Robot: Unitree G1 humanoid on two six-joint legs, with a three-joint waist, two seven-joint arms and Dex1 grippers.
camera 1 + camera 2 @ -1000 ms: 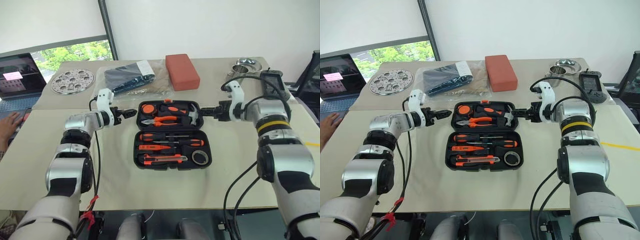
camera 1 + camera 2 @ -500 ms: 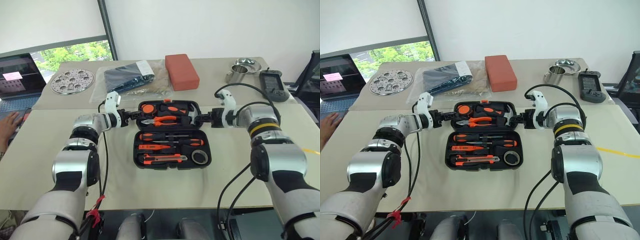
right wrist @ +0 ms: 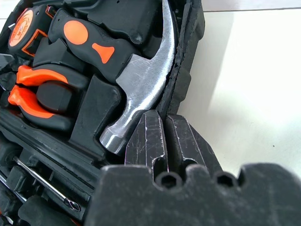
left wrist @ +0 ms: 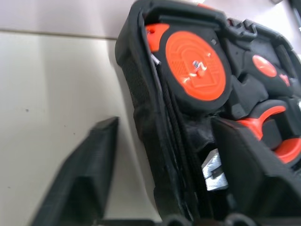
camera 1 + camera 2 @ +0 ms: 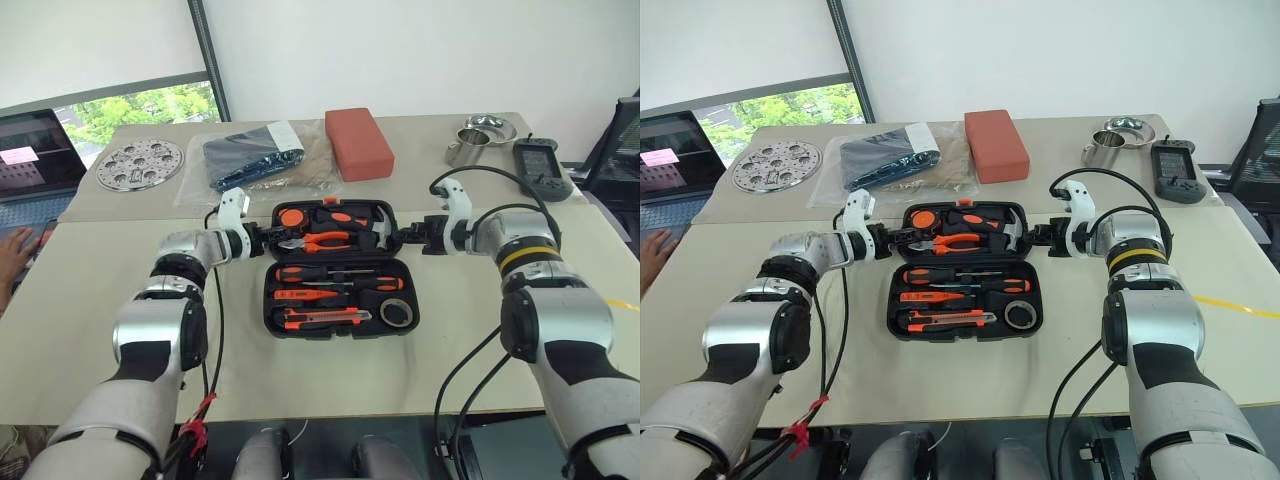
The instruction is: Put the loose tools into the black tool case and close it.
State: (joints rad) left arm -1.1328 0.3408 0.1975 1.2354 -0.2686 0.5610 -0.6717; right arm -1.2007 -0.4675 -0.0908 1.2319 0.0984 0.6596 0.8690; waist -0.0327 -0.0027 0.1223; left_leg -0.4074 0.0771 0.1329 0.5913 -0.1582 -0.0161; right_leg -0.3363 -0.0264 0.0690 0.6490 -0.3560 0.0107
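Note:
The black tool case lies open mid-table. Its near half holds two black-and-orange screwdrivers, the slim orange tester, the utility knife and the tape roll in their recesses. The far half holds pliers and a hammer. My left gripper stands open astride that half's left wall, one finger outside with a gap, the other inside. My right gripper is shut, its tips against the right rim beside the hammer head.
Along the back of the table lie a red block, a clear bag with dark contents, a perforated metal disc, metal cups and a black handheld device. A laptop and a person's hand are at far left.
My left gripper moved right to the case's left wall and its jaws narrowed. My right gripper came in to the right rim and went from open to shut.

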